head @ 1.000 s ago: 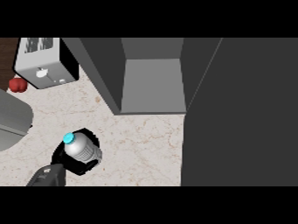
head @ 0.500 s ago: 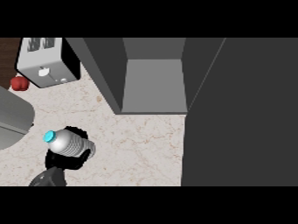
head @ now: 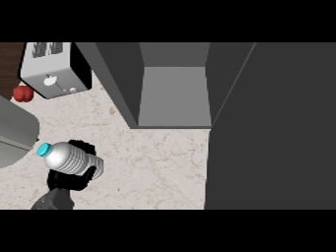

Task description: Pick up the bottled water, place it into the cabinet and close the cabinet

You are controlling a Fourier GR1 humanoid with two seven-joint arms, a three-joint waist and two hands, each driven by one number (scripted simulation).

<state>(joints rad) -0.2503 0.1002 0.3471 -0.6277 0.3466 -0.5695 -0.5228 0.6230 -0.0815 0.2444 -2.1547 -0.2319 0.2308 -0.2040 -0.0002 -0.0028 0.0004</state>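
The black left hand (head: 72, 179) curls round a ribbed clear water bottle with a turquoise cap (head: 67, 158), above the speckled bench (head: 163, 167), near the open grey cabinet (head: 174, 93).

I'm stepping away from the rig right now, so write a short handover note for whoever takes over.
Left hand: curled round the bottled water, held above the counter, blue cap tilted to the left.
Right hand: not in view.
Cabinet: open, inside shelf bare, door swung out at right.
Done: bottle picked up.
Left: carry it right and forward into the cabinet, release, close the door.
Toaster and a red object stand at far left.
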